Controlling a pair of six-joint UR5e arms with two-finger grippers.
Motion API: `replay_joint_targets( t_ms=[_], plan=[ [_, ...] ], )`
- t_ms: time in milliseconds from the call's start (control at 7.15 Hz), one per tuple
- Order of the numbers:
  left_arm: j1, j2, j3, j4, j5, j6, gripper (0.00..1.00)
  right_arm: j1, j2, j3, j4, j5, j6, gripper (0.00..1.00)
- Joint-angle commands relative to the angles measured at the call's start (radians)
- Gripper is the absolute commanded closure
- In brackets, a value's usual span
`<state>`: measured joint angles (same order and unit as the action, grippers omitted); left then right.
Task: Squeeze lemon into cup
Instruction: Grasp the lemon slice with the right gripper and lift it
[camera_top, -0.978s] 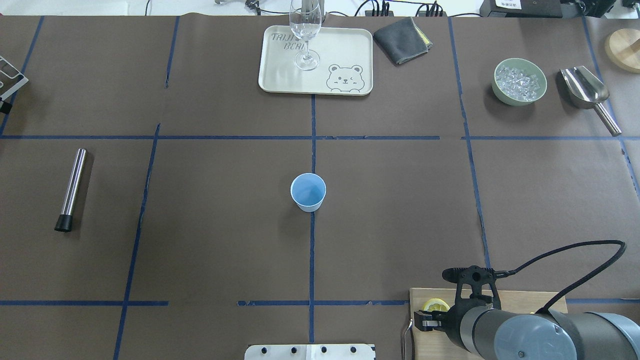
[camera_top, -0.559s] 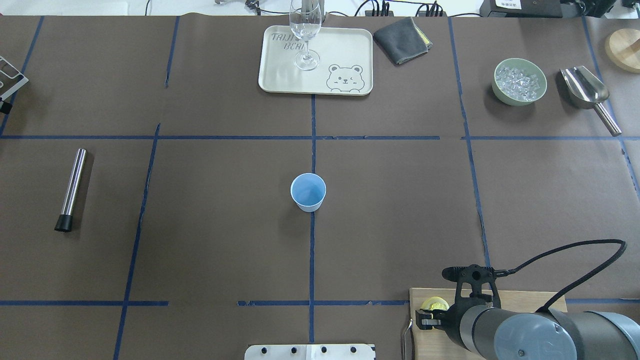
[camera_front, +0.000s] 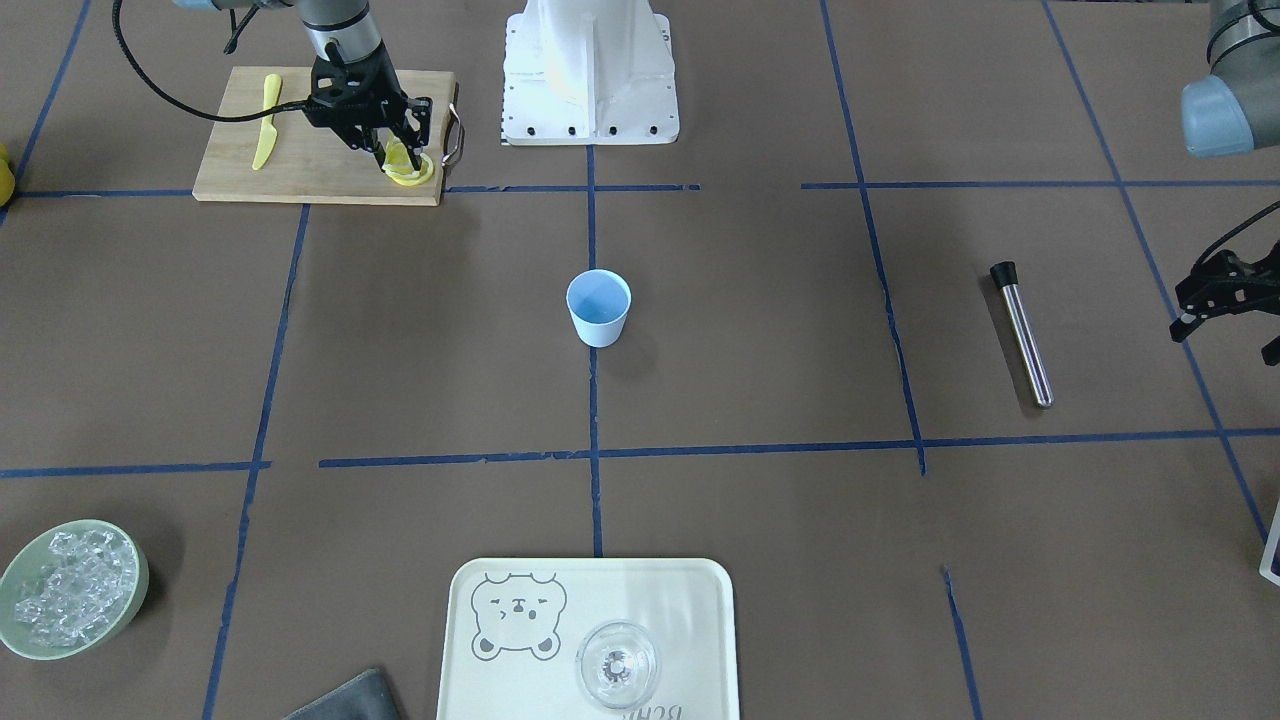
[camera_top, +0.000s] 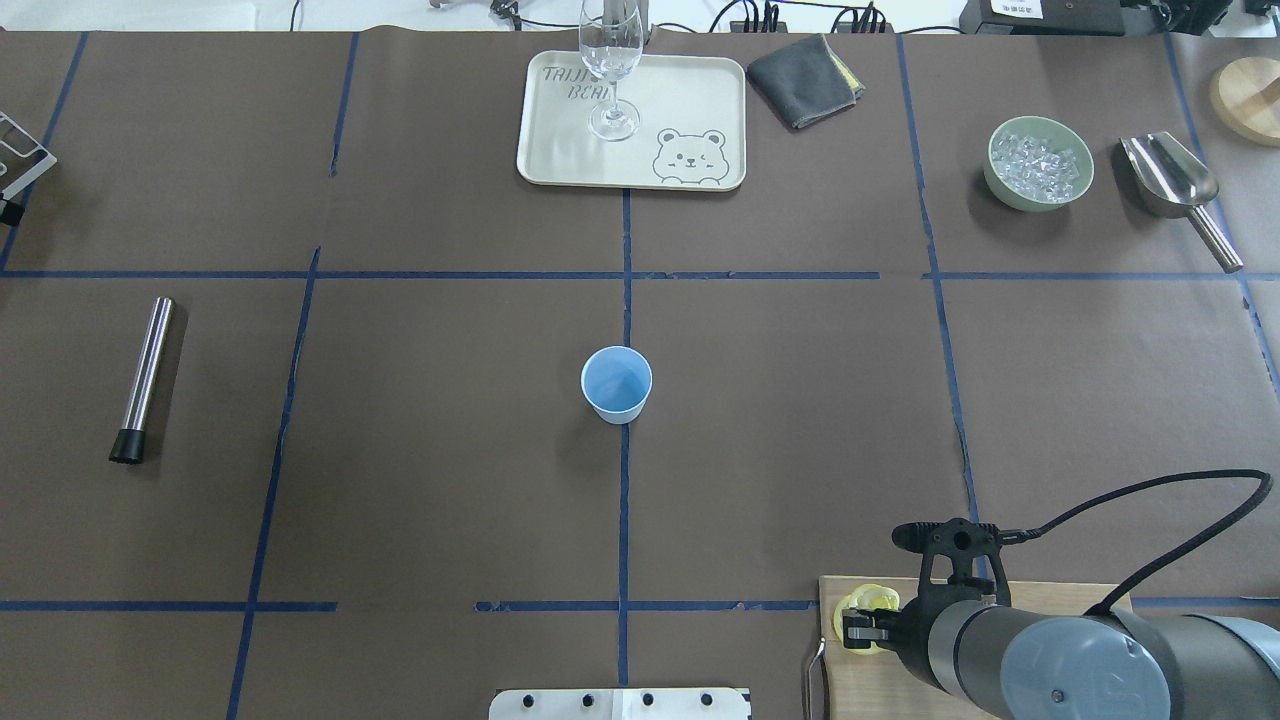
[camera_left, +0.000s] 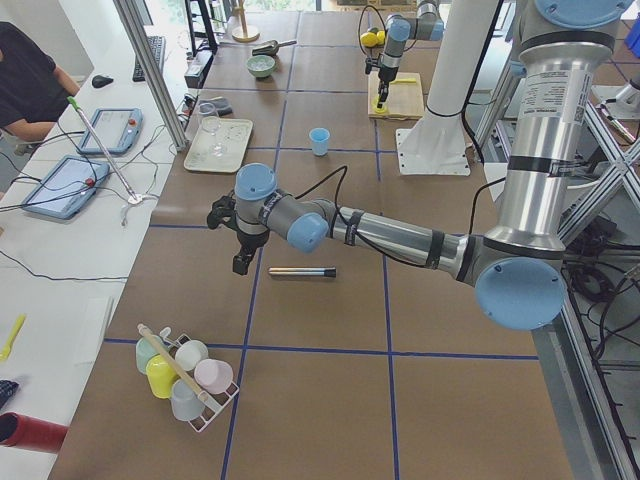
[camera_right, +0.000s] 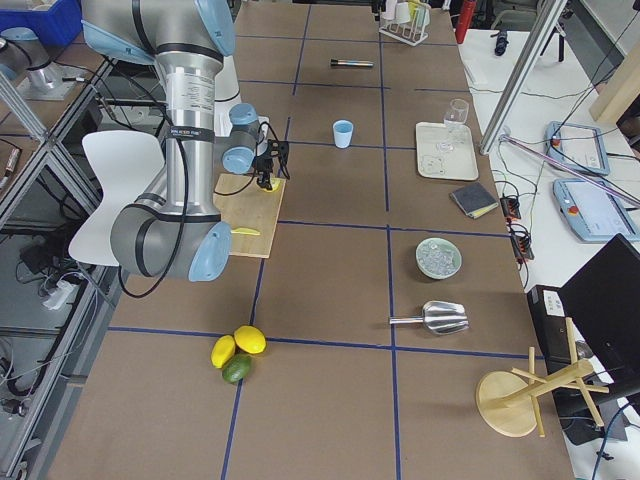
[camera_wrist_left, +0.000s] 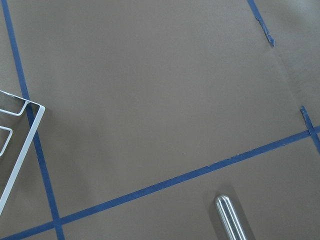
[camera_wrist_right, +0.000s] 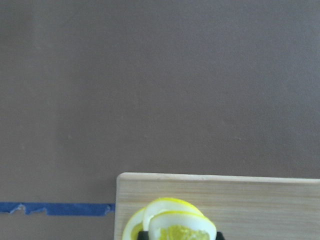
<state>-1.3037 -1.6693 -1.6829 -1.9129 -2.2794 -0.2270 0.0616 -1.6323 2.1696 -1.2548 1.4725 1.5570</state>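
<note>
Overhead exterior: right gripper (camera_top: 852, 630) clamped on the lemon (camera_wrist_right: 181, 227), worktop's robot-side right corner. Pickup step, I judge; next needs carrying it above the cup (camera_top: 617, 383).

Two lemon slices (camera_wrist_right: 180, 225), one cup (camera_top: 616, 385), one glass (camera_front: 617, 665), one bowl (camera_top: 1036, 203)

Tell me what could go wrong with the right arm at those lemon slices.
The two slices overlap at the cutting board's corner, so the second slice may cling to the lemon held by the right gripper and drop off. The cup stands well apart; the thin slice could slip midway.
</note>
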Motion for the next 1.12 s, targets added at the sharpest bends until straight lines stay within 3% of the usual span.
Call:
replay_joint_targets(
  t_ms=[0,699,978],
  plan=[
    [0.0,0.0,-0.001,0.0,0.0,-0.002,0.0,0.004,-0.006,0.015,-0.002,0.0,0.0,0.49],
    [0.0,-0.001,-0.006,0.0,0.0,-0.003,0.0,0.029,0.003,0.108,-0.112,0.008,0.0,0.48],
    [0.0,-0.003,-0.008,0.0,0.0,-0.005,0.0,0.114,0.098,0.104,-0.15,0.093,0.0,0.48]
  ],
)
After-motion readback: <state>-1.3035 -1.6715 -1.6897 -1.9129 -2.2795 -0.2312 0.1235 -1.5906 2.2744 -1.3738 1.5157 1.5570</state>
